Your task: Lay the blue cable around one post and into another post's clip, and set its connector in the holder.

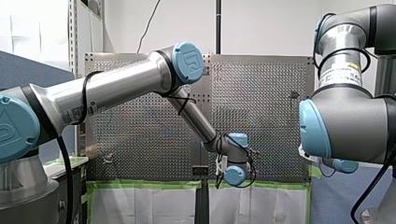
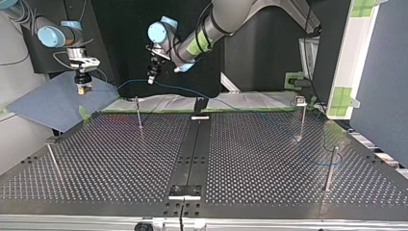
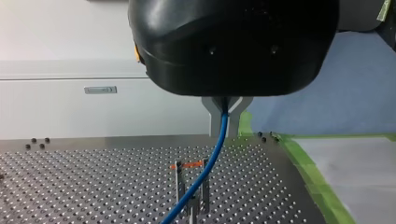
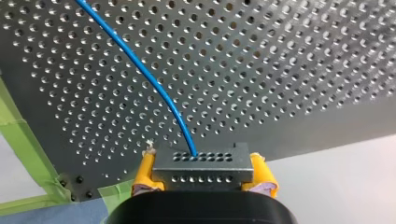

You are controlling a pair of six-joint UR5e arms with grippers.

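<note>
Front view, arms: two smooth silver tubes with pale blue joint caps. My left arm [image 1: 121, 86] reaches to the middle; my right arm [image 1: 345, 121] stands at the right.
Front view, table [image 1: 271, 112]: two grey metal plates side by side, evenly holed, with green tape [image 1: 149, 184] along their edge.
Top view, posts [image 2: 138, 114]: four thin metal rods, upright on the table and well apart.
Top view, blue cable [image 2: 173, 87]: one thin glossy strand, hanging in the air between the two grippers above the table's far edge.
Left wrist view, my left gripper [image 3: 225, 112]: a rounded black shell with two metal fingers closed tight on the blue cable, which runs down past a forked clip [image 3: 191, 193].
Right wrist view, my right gripper [image 4: 203, 163]: two yellow pads [image 4: 145, 170] clamped on the connector [image 4: 205, 176].
Right wrist view, connector: one grey rectangular block with two rows of small holes. The blue cable leaves it and curves over the table.
</note>
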